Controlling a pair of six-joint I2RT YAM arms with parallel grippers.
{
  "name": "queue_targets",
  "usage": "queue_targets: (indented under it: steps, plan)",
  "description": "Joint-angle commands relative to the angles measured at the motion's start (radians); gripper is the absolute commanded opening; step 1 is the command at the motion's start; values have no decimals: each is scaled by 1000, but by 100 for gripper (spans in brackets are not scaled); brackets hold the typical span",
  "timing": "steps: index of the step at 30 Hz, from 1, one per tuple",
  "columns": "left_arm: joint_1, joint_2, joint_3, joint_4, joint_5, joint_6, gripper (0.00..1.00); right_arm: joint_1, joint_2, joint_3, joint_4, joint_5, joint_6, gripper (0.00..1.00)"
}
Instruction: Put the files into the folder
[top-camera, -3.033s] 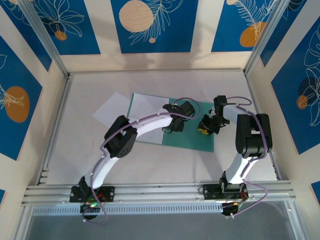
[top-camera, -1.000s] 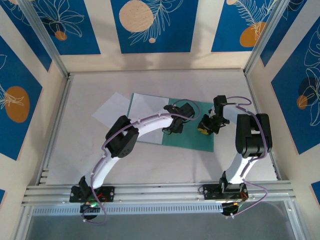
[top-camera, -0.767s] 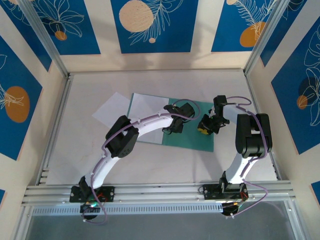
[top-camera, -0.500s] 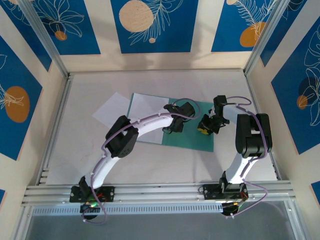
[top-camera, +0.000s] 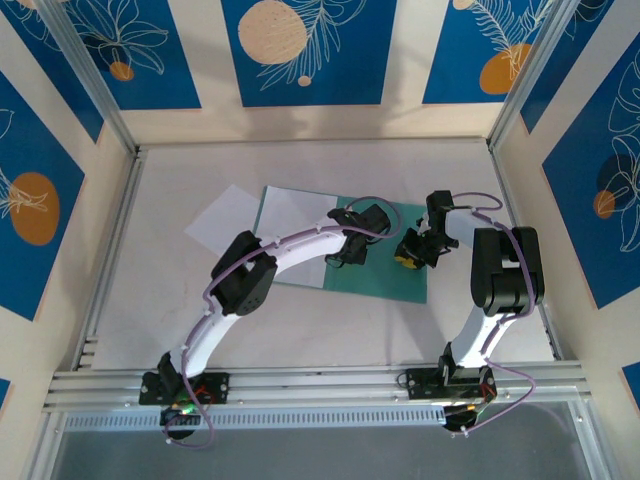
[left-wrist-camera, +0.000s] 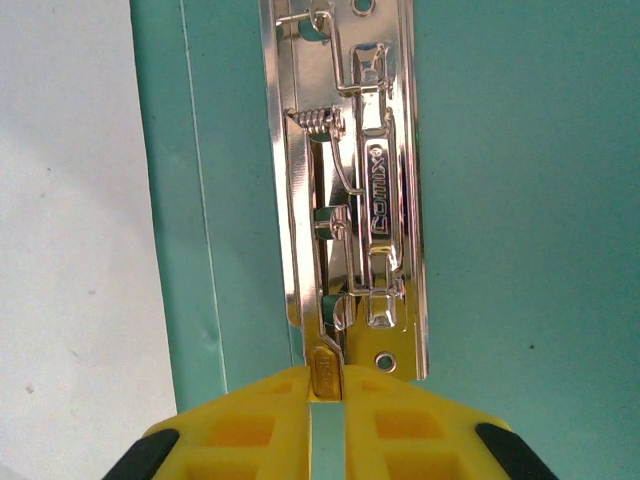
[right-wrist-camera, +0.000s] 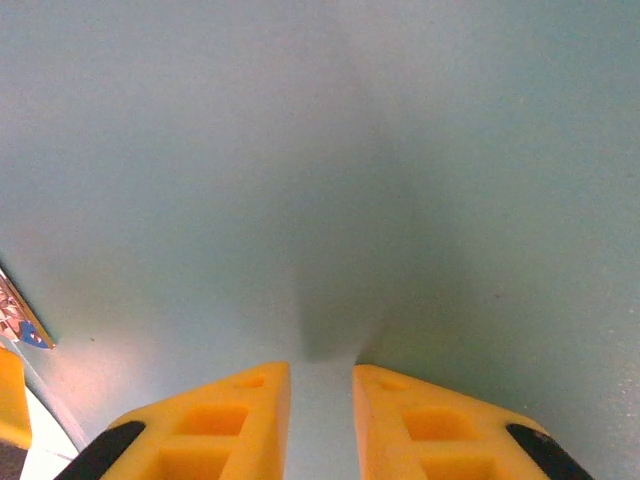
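Note:
The teal folder (top-camera: 385, 277) lies open on the table. One white file (top-camera: 290, 228) rests on its left leaf, and a second file (top-camera: 222, 215) sticks out to the left, partly under the folder. My left gripper (top-camera: 343, 258) is at the folder's spine. In the left wrist view its yellow tips (left-wrist-camera: 327, 385) are shut on the lever tab (left-wrist-camera: 326, 370) of the silver clip (left-wrist-camera: 350, 200), with a white file (left-wrist-camera: 70, 250) at the left. My right gripper (top-camera: 405, 257) sits low over the right leaf (right-wrist-camera: 300, 150), its fingers (right-wrist-camera: 320, 375) slightly parted with nothing between them.
An aluminium frame rail (top-camera: 320, 385) runs along the near edge, and patterned walls close in the other three sides. Bare table (top-camera: 330, 330) lies in front of the folder. Both arms reach toward the folder from the near edge.
My left gripper's fingers have closed in on the clip's lever tab. Neither arm nor the folder has visibly shifted.

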Motion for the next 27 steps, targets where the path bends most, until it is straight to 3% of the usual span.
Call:
queue_targets:
  steps: [1,17,27]
  plan:
    - [-3,36,25,-30,2,-6,14,4,27,2,-4,1,-12,26]
    - [-3,74,2,-13,146,-69,9,5,29,3,0,-2,-7,26]
    - [-1,86,-4,-16,161,-72,8,5,32,8,-2,-4,-9,26]
